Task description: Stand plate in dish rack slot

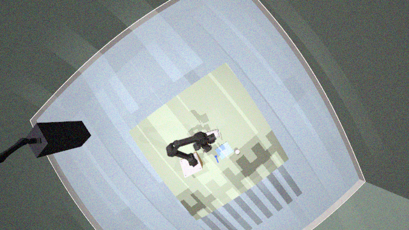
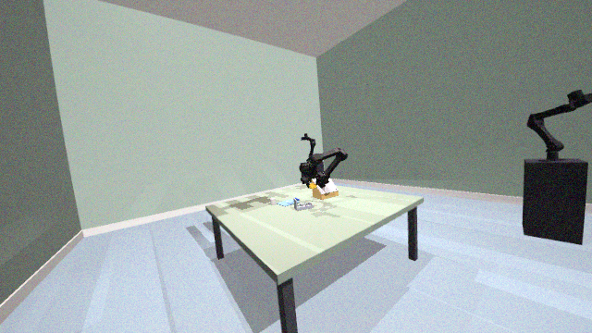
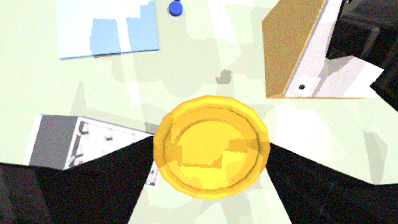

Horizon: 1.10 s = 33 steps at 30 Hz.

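1. Pale green table (image 1: 223,83) (image 2: 301,240) (image 3: 15,75) on a bluish floor (image 1: 144,73) (image 2: 139,277), within grey-green walls.
2. At the centre, the gripper (image 1: 202,147) (image 2: 313,185) (image 3: 210,145) has its two fingers pinching one yellow plate (image 2: 312,186) (image 3: 212,155) by opposite sides of the rim. The jaws stand wide because the plate is wide; that hold leaves the remaining rim free, probably so that an edge can enter a slot first.
3. Just beyond the finger at the wrist view's left lies one dish rack (image 1: 217,130) (image 2: 296,204) (image 3: 52,140), partly hidden by it. The plate is out of the slots; it probably needs turning on edge, lining up between the rails and lowering. A skewed approach could catch a rail.
4. Farther out from the jaws, past the rack in the wrist view, are one light-blue flat sheet (image 1: 225,150) (image 2: 286,203) (image 3: 107,30) and one small blue utensil (image 1: 216,158) (image 3: 175,8). One whitish cup (image 1: 237,151) (image 2: 273,202) stands beyond the sheet.
5. Behind the jaws, one white-topped wooden wedge (image 1: 188,169) (image 2: 325,194) (image 3: 292,50) bears the working arm's foot, presumably as its mount.
6. Well away from the jaws, a black pedestal (image 1: 61,138) (image 2: 555,199) carries another arm (image 1: 13,148) (image 2: 548,131).
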Each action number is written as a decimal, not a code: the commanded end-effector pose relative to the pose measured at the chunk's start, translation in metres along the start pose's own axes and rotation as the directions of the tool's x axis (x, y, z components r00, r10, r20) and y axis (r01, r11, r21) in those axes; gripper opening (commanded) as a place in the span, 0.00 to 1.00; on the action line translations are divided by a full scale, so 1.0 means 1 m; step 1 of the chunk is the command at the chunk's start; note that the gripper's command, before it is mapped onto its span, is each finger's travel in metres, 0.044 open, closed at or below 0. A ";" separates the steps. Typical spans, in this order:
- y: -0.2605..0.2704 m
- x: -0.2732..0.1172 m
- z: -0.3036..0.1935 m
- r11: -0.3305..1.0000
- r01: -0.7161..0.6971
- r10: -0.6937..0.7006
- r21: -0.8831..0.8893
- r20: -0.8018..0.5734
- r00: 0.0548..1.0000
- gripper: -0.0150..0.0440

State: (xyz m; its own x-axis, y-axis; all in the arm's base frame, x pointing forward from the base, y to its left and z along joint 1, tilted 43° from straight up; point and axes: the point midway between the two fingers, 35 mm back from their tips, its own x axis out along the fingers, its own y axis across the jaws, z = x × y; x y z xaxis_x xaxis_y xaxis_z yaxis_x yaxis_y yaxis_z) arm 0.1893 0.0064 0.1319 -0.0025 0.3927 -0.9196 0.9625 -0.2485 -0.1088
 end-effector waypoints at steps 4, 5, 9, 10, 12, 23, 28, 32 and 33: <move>0.002 0.020 0.010 0.996 0.004 0.010 -0.085 0.168 0.986 0.25; 0.003 0.022 0.011 0.995 0.004 0.015 -0.097 0.188 0.982 0.25; 0.005 0.030 0.014 0.989 0.000 0.039 -0.146 0.265 0.963 0.25; 0.006 0.032 0.015 0.987 -0.001 0.047 -0.158 0.284 0.958 0.25; 0.008 0.036 0.017 0.983 -0.004 0.064 -0.183 0.320 0.945 0.25; 0.018 0.052 0.020 0.947 -0.028 0.188 -0.321 0.481 0.856 0.25; 0.023 0.057 0.019 0.922 -0.043 0.258 -0.384 0.531 0.807 0.25; 0.027 0.060 0.018 0.899 -0.058 0.322 -0.434 0.565 0.760 0.25; 0.028 0.061 0.017 0.893 -0.063 0.338 -0.446 0.572 0.747 0.25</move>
State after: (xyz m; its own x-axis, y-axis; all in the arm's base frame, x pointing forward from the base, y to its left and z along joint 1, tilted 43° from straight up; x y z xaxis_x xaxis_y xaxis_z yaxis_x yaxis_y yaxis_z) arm 0.2086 0.0074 0.0700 0.1217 -0.2338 -0.9646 0.9888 0.1128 0.0975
